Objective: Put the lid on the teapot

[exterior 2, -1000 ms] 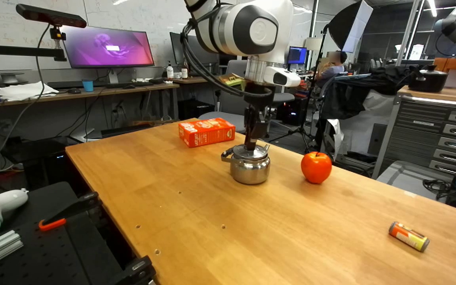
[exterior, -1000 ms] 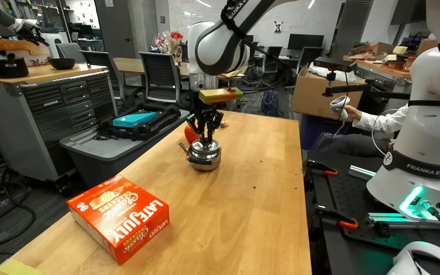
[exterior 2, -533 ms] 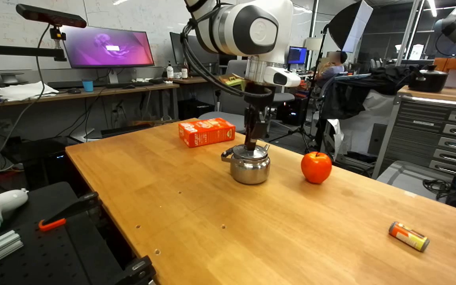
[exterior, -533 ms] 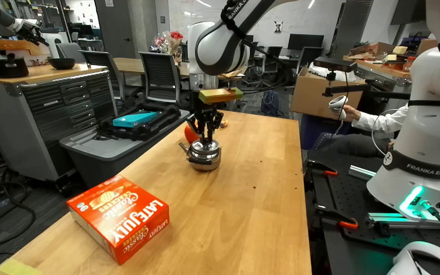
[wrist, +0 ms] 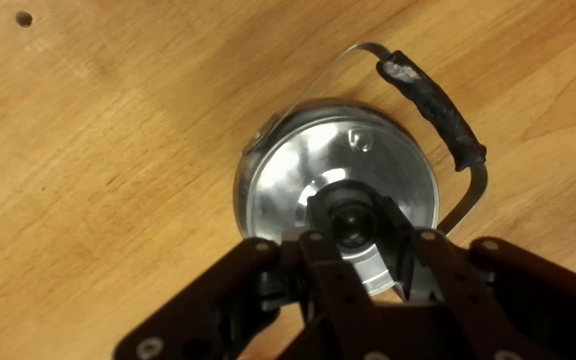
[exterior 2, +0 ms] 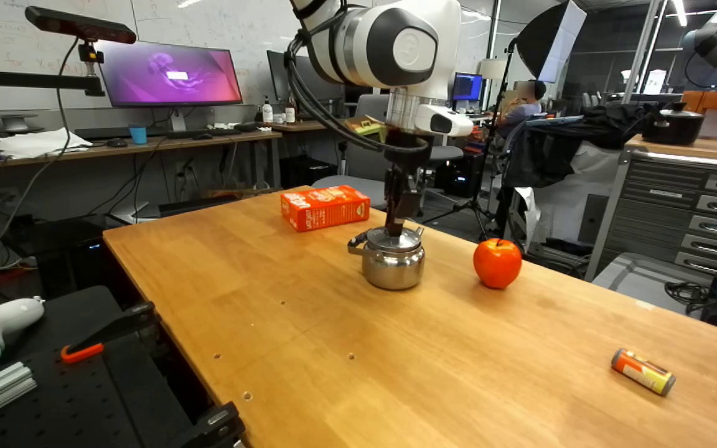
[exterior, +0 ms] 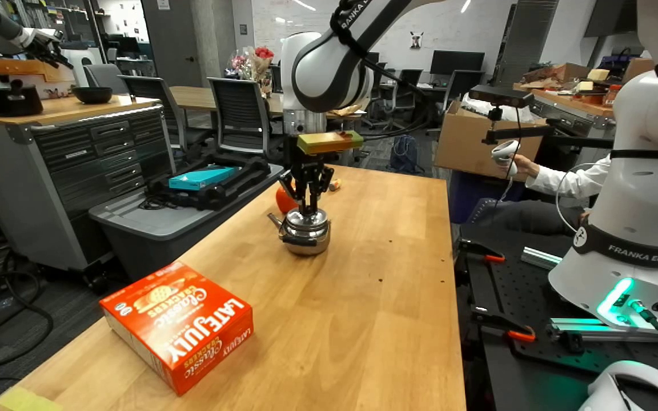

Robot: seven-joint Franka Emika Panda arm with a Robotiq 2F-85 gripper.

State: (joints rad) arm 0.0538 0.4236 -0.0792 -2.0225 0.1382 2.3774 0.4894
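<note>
1. The lid (wrist: pixel 378 167) rests on top of the steel teapot (exterior 2: pixel 394 270), near level in both exterior views; whether its rim is fully home all the way round I can't tell from here.
2. The lid's black knob (wrist: pixel 354 227) sits between the two fingers (wrist: pixel 393 222) of my gripper (wrist: pixel 352 212), close against it on both sides. I read that as pinching the knob rather than loosely straddling it.
3. So I judge the step in hand to be seating the lid: placing nearly done, letting go not yet.
4. My next move calls for a gentle check that the lid is bedded, then spreading the fingers just enough to free the knob and rising straight up. A sideways pull could tip the lid or drag the teapot.
5. The handle (wrist: pixel 433 107) leans out to one side, apart from the fingers, so a vertical exit should miss it.
6. Further out on the wooden table (exterior 2: pixel 259 348), a red apple (exterior 2: pixel 498 263) stands near the teapot without touching, the cracker box (exterior: pixel 177 325) lies apart from it, and what looks like a battery (exterior 2: pixel 643 372) lies well apart.
</note>
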